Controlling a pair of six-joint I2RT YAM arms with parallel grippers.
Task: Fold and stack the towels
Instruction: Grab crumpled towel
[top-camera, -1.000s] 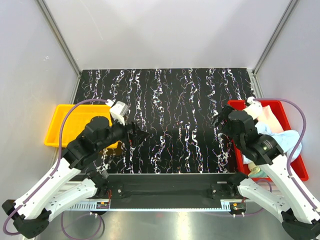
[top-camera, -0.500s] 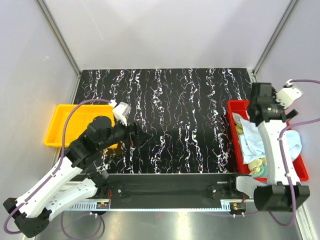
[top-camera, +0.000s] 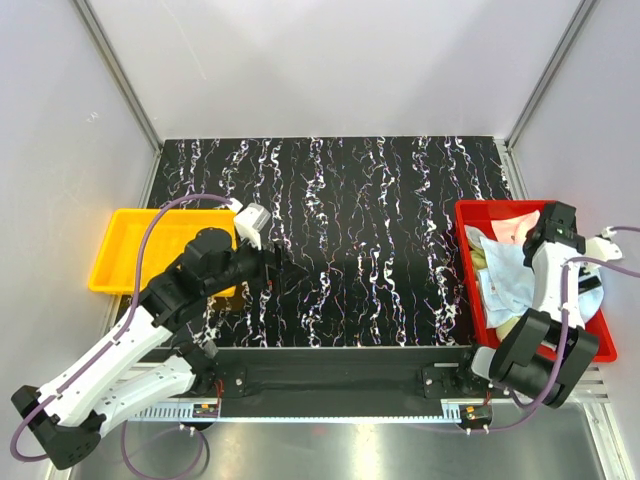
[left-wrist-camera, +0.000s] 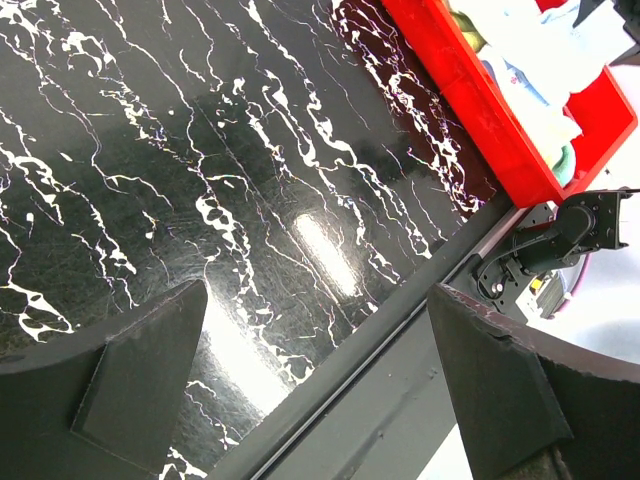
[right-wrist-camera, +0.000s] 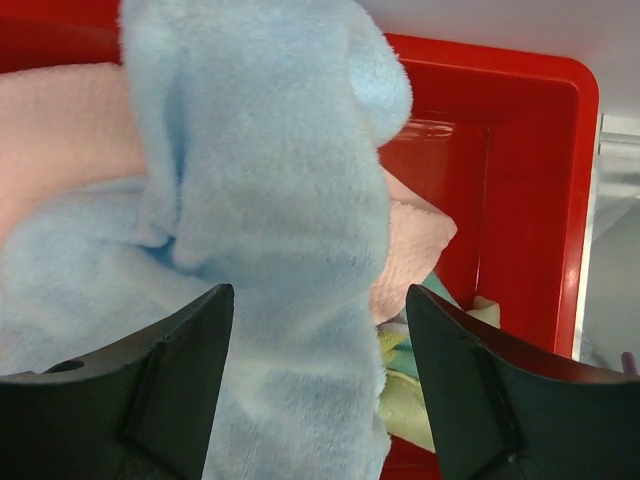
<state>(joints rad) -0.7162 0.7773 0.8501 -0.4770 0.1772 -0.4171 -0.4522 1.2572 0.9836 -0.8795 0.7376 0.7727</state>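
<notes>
Several towels lie heaped in the red bin (top-camera: 466, 290) at the table's right: a light-blue towel (top-camera: 508, 282) on top, a pink one (top-camera: 520, 228) behind it, a yellow-green one (top-camera: 478, 258) at the left. My right gripper (top-camera: 549, 234) hangs over the bin, open. In the right wrist view its jaws (right-wrist-camera: 318, 385) stand wide on either side of a raised fold of the light-blue towel (right-wrist-camera: 270, 200), with pink towel (right-wrist-camera: 415, 250) and green-yellow cloth (right-wrist-camera: 425, 395) beside it. My left gripper (top-camera: 276, 266) is open and empty, high over the black marbled table (left-wrist-camera: 250, 150).
An empty yellow bin (top-camera: 130, 245) sits at the table's left edge. The red bin (left-wrist-camera: 470, 110) shows far off in the left wrist view. Grey walls with metal posts close in the back and sides. The table's front rail (left-wrist-camera: 400, 350) runs along the edge of the black top.
My right arm has swung from over the table's right part, past the bin's back corner, down over the towels in the red bin. My left arm has barely moved.
</notes>
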